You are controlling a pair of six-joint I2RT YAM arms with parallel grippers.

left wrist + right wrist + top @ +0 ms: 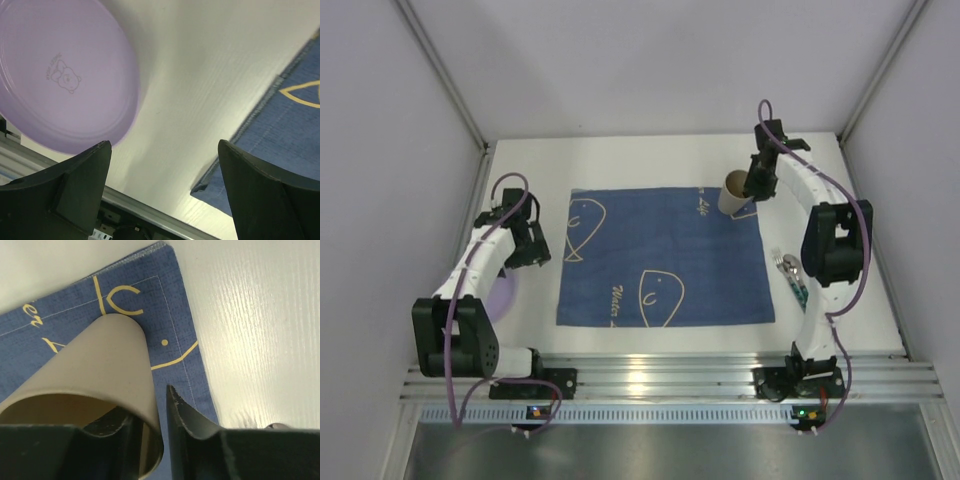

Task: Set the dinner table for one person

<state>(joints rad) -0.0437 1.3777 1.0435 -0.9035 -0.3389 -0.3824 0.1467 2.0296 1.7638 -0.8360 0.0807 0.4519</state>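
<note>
Now, paper cup (pixel 100 365) pinched at rim by right tool (pixel 150 420), one finger inside, at far right corner of placemat (pixel 660 255) laid mid-worktop (pixel 660 150). Left tool (pixel 164 145) held wide beside purple plate (pixel 60 75). Risk: thin wall crushed by grip, or cup toppled if caught by inner finger on release.

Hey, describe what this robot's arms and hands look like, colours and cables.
Both the left arm and right arm have white links with bulky black joint housings, and a purple cable loops along each. The left hand and right hand each carry two matte black, wedge-shaped fingers.
</note>
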